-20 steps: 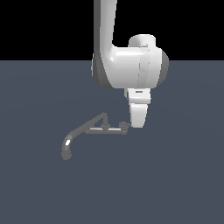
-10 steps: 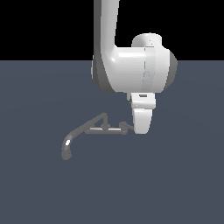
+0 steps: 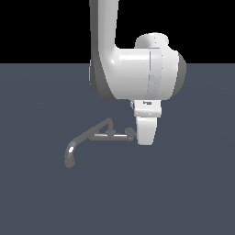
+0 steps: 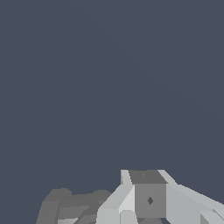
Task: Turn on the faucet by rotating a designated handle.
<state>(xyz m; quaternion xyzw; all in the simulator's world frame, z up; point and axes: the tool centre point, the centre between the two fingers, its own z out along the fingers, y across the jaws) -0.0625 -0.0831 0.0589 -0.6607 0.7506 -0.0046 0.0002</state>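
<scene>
Gripper down at the faucet's end on a bare slate bench

Slate-blue bench (image 3: 193, 193) fills the lower part of the room from where I stand, flat, matte and unmarked, running back to a straight horizon. Above that line everything is plain black, with no wall or fixture to make out.

Near the middle of the bench sits the faucet (image 3: 98, 137), small and dark grey. Its long curved spout (image 3: 73, 151) sweeps toward the exterior view's left and ends with a white glint, while a straight crossbar (image 3: 110, 137) runs toward the exterior view's right.

The white arm (image 3: 137, 73) drops in from above, and its gripper (image 3: 147, 137) hangs right at the crossbar's right-hand end, where the short handle (image 3: 131, 133) meets it. The gripper's fingers show below the casing, but I cannot tell how far apart they are or whether they hold anything. The wrist view shows the light fingers at the bottom, with part of the grey faucet to their left.
</scene>
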